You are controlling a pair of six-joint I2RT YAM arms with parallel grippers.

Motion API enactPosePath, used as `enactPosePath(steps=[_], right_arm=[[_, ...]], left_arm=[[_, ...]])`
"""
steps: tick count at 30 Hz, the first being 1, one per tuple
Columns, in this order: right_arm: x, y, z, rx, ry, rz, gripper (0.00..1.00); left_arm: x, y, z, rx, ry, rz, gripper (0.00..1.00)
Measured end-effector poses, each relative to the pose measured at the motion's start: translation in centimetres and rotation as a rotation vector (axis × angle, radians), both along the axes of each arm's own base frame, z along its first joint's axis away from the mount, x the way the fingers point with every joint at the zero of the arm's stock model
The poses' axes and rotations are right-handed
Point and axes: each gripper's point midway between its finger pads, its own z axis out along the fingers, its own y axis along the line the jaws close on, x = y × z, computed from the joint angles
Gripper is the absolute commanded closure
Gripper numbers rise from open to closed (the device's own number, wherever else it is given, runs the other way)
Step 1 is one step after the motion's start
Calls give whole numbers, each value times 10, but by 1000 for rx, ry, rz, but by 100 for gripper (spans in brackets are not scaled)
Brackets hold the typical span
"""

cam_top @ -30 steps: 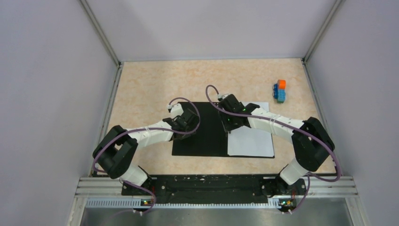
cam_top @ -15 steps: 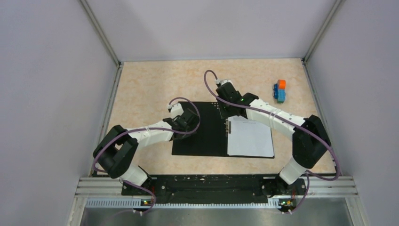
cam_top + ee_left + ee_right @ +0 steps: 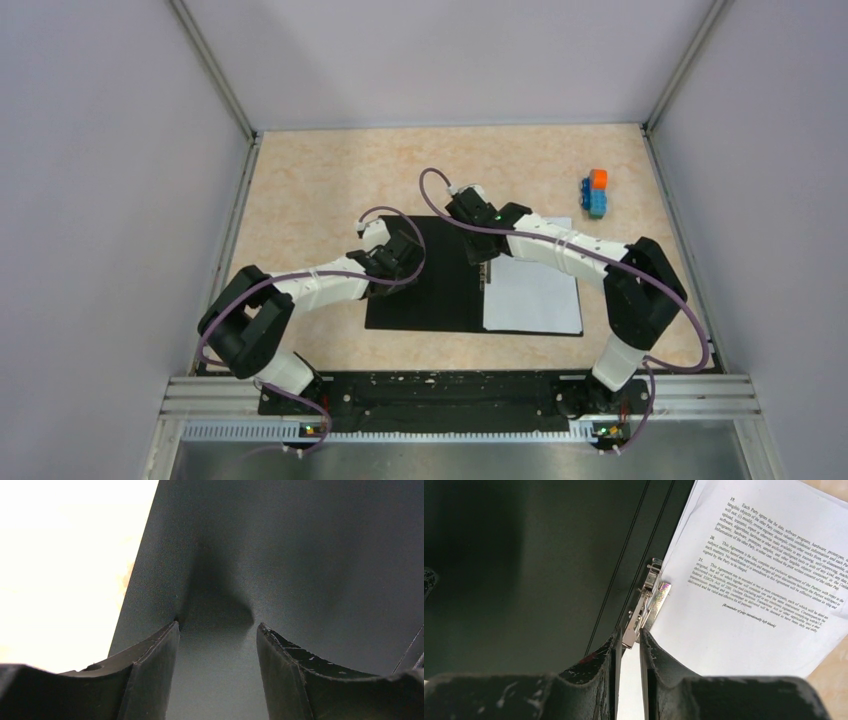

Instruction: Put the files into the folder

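The folder (image 3: 420, 290) lies open on the table, black inside up. The files (image 3: 535, 295), white printed sheets, lie on its right half, also seen in the right wrist view (image 3: 754, 580). The metal clip (image 3: 649, 600) runs along the spine beside the sheets' edge. My right gripper (image 3: 629, 632) is nearly closed, with its fingertips above the near end of the clip; in the top view it (image 3: 482, 258) sits at the spine. My left gripper (image 3: 216, 626) is open, its tips resting on the folder's bare left half (image 3: 300, 555); in the top view it (image 3: 398, 258) is near the left edge.
A small orange-and-blue toy block stack (image 3: 597, 192) stands at the back right of the beige table (image 3: 320, 180). Grey walls close in the table on three sides. The table's bright surface (image 3: 60, 555) shows left of the folder's edge.
My right wrist has moved slightly back and up, uncovering more of the clip. The left arm has not moved.
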Motion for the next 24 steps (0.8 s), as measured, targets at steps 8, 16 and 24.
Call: enactPosePath(steps=[8, 16, 24], right_arm=[[-3, 2, 0, -8, 0, 10, 84], [-4, 2, -2, -16, 3, 9, 90], [-6, 4, -2, -17, 3, 13, 93]], left_arm=[[0, 0, 0, 0, 0, 0, 36], [2, 0, 0, -3, -3, 4, 36], [6, 1, 0, -13, -10, 18, 36]])
